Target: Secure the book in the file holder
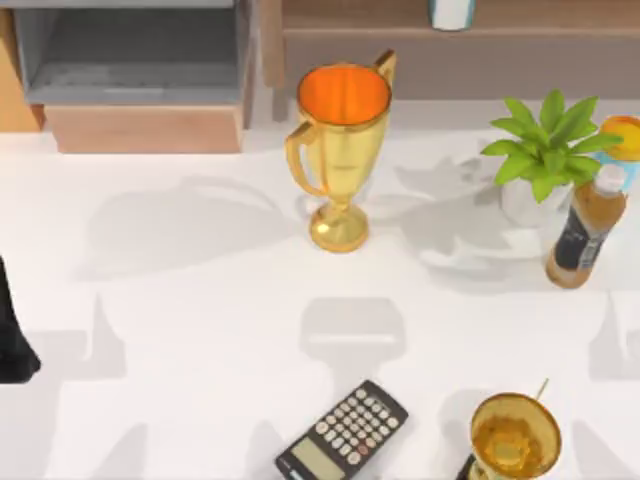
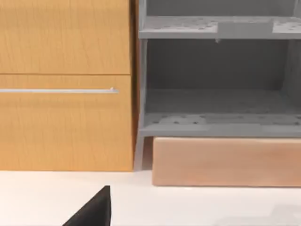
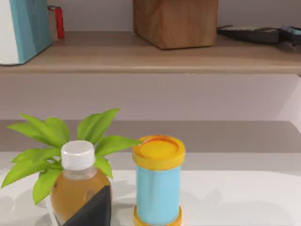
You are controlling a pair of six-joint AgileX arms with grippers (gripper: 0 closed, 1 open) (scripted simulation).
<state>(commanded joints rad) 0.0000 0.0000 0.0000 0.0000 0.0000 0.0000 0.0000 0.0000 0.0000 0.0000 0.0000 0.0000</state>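
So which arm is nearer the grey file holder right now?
Left. The left arm sits at the table's left edge, in front of the file holder. The right arm's wrist camera faces the bottle and plant on the table's right side.

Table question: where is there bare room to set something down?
The widest bare patch lies on the table left of the gold trophy, below the grey file holder. A smaller one sits between trophy and calculator. The right side is crowded: plant, bottle, yellow-lidded can.

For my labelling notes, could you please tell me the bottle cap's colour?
White cap on the amber plastic bottle, clearest in the right wrist view.
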